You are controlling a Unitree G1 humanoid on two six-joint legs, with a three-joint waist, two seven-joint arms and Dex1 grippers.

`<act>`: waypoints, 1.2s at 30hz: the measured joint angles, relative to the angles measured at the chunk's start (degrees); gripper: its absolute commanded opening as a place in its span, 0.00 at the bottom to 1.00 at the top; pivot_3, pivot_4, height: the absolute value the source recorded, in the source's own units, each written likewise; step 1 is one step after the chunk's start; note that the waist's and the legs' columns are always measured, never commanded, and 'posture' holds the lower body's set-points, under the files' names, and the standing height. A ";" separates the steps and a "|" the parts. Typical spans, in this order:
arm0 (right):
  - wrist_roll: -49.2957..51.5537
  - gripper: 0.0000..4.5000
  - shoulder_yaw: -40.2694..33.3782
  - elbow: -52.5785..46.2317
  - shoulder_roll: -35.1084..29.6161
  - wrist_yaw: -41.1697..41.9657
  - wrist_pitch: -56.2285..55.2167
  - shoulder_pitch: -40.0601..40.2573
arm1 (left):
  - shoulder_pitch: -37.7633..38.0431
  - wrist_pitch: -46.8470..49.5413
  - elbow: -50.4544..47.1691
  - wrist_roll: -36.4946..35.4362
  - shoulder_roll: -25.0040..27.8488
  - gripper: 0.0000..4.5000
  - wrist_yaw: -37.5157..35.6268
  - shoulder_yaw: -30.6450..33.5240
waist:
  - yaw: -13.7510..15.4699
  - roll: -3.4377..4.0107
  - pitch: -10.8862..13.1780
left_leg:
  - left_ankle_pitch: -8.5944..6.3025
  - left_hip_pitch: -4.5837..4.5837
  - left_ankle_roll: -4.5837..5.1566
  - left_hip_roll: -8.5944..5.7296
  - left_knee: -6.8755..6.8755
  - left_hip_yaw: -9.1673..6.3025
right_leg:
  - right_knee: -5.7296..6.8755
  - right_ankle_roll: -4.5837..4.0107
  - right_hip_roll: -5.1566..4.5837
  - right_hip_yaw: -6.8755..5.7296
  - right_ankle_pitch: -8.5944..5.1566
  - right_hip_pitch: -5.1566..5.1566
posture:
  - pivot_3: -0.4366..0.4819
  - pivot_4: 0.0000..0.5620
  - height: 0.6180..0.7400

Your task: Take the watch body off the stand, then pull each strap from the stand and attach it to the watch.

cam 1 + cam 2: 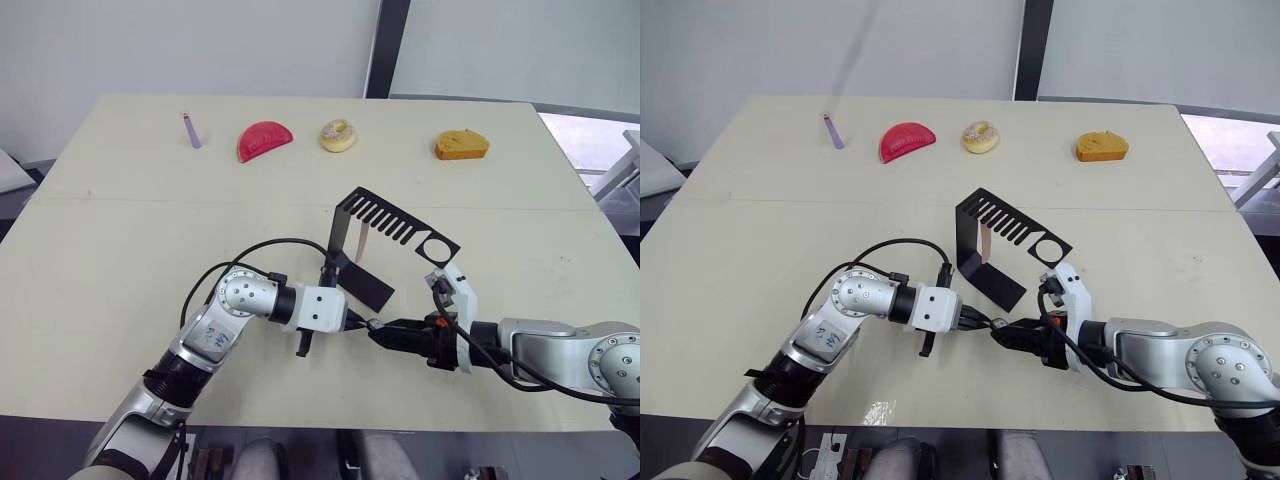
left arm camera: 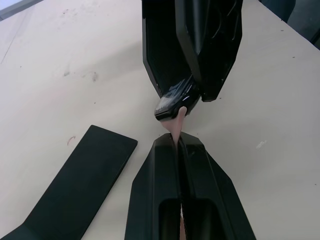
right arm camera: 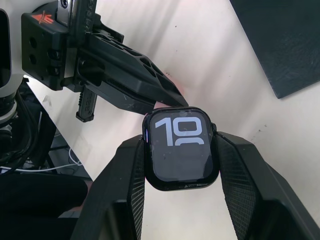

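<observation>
Strap-attachment step in hand: right gripper (image 3: 181, 150) clenched on watch body (image 3: 182, 147), left gripper (image 2: 179, 142) clenched on strap (image 2: 176, 126) touching its edge; next, probably seating strap into slot.

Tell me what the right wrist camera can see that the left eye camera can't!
The right wrist view alone shows the watch body's screen with white digits, clamped between the right gripper's fingers. The left eye view shows the stand's slotted top arm, one strap hanging from it, and the purple stick, red piece, donut and orange piece at the table's far side. Both show the left gripper meeting the right gripper.
</observation>
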 measured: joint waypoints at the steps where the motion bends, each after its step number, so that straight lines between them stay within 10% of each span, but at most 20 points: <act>1: 0.09 0.36 0.12 -0.98 0.37 0.18 -0.04 0.01 | 0.00 0.90 -0.30 -0.65 0.15 0.22 -0.27 -0.04 | -0.03 0.00 0.00 | 0.00 0.00 0.00 0.00 -0.01 0.00 | 0.00 0.00 0.00 0.00 0.00 0.00 | 0.48 0.27 0.98; 8: -0.81 0.36 0.03 -4.64 -0.40 2.76 -0.13 1.65 | 2.03 5.53 -6.64 -5.49 8.32 0.99 -3.89 3.37 | -0.22 0.01 0.00 | 0.00 0.01 -0.01 0.03 0.00 -0.01 | 0.04 -0.01 0.00 -0.01 -0.01 -0.01 | 0.48 0.27 0.98; 19: -35.23 0.36 -4.48 -19.30 -7.45 25.49 -8.60 8.78 | 6.91 24.30 -15.98 -29.86 17.70 0.99 -11.40 15.49 | 0.07 0.00 0.00 | -0.02 -0.06 0.00 0.01 0.08 -0.09 | -0.04 0.00 -0.01 -0.08 -0.02 0.01 | 0.48 0.27 0.98; 36: -76.33 0.36 -2.37 -17.99 -4.41 45.51 -38.14 19.21 | 5.85 21.00 -13.18 -28.56 17.45 0.99 -10.05 14.91 | 0.00 -0.02 0.00 | -0.04 0.01 -0.03 0.00 0.27 0.00 | 0.08 -0.02 0.09 -0.04 -0.03 0.02 | 0.48 0.27 0.98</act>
